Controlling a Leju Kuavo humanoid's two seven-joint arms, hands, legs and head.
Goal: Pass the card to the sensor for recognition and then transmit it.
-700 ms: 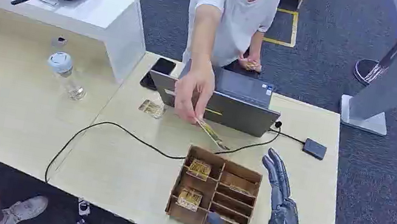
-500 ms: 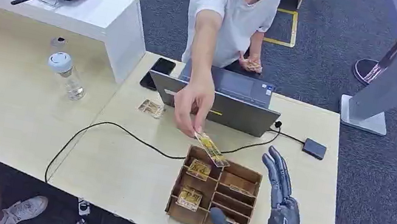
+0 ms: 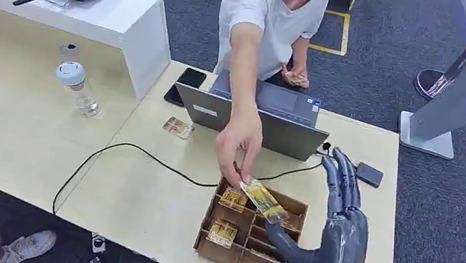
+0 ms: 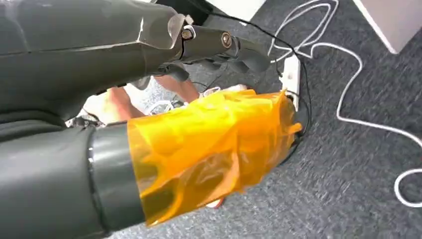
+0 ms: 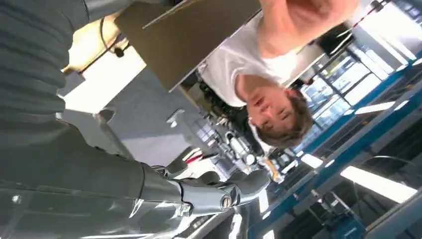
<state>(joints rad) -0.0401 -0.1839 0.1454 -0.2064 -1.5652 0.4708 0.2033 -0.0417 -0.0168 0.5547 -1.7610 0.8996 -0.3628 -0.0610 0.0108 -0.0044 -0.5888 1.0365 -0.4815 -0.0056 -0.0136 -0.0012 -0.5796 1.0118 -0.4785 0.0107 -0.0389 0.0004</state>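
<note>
A person across the table holds out a yellow card (image 3: 263,200) pinched in one hand (image 3: 241,140), above the brown compartment box (image 3: 247,239). My right hand (image 3: 338,226) stands upright just right of the card, fingers spread and pointing away, thumb reaching under the card's near end; I cannot tell if they touch. In the right wrist view its fingers (image 5: 214,191) hold nothing. A small dark sensor (image 3: 369,174) lies on the table's right side, behind that hand. My left hand (image 4: 219,45) hangs beside the body over the carpet with nothing in it.
A grey laptop (image 3: 269,116) stands between the person and the box, a black cable (image 3: 140,151) running across the table. Another card (image 3: 178,127), a phone (image 3: 186,84) and a bottle (image 3: 78,88) lie to the left. More cards sit in the box's compartments.
The person's hand has brought the card down and rightward to my right hand. My right hand has risen and moved forward toward the card.
</note>
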